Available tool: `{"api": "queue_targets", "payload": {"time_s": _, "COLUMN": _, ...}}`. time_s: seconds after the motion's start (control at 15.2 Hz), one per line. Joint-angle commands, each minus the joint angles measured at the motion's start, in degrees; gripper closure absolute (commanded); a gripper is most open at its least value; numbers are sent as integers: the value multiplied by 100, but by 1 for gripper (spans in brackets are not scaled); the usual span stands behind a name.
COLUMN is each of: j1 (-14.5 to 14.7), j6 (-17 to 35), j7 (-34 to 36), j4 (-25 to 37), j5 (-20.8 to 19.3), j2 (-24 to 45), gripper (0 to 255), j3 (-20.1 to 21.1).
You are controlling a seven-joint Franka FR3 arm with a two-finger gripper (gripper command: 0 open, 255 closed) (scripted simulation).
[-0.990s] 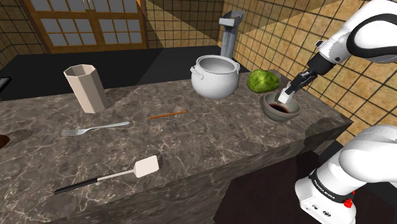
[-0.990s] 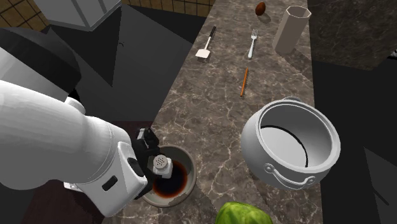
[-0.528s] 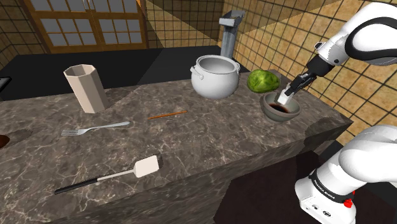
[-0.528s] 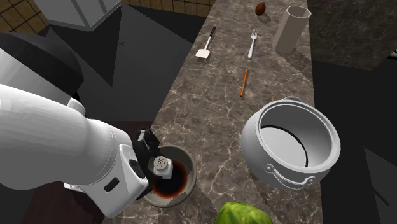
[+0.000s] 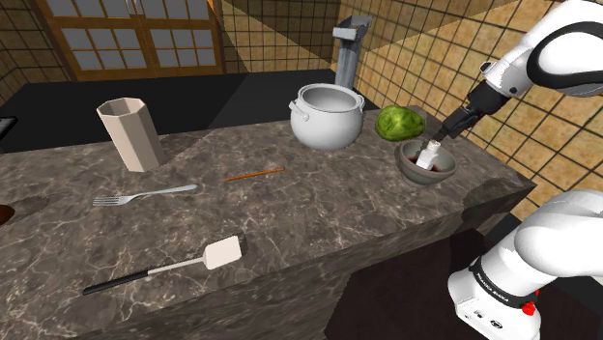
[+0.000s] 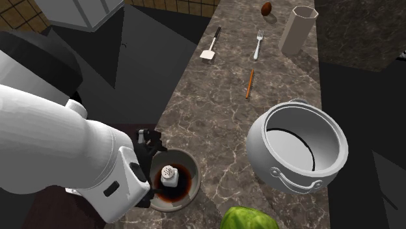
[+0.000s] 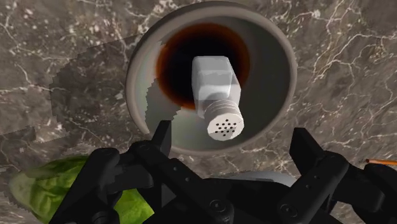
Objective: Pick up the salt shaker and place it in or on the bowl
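At the bench's end nearest the arm, grey bowl (image 7: 287,70) with dark red centre, white salt shaker (image 7: 216,95) resting inside it, black gripper (image 7: 232,133) just above, fingers spread apart and holding nothing, green leafy head (image 5: 400,122) beside the bowl.

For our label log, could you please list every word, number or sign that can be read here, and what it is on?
No text can be read.
A small dark marking on the arm's lower link is too small to read.
The salt shaker, bowl and pot carry no lettering.
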Motion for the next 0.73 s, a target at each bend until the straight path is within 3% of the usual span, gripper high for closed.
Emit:
{"api": "queue_targets", "payload": {"time_s": 0.0, "j1": -30, "j6": -345, "j7": 5, "j4": 246, "j5": -21, "j2": -92, "gripper": 0, "j3": -5}}
{"api": "queue_targets", "payload": {"time_s": 0.13, "j1": -47, "j6": -713, "j7": 10, "j4": 562, "j5": -37, "j2": -142, "gripper": 0, "j3": -14}}
{"api": "queue_targets", "payload": {"time_s": 0.66, "j1": -47, "j6": -713, "j7": 10, "j4": 562, "j5": -37, "j2": -142, "gripper": 0, "j3": -13}}
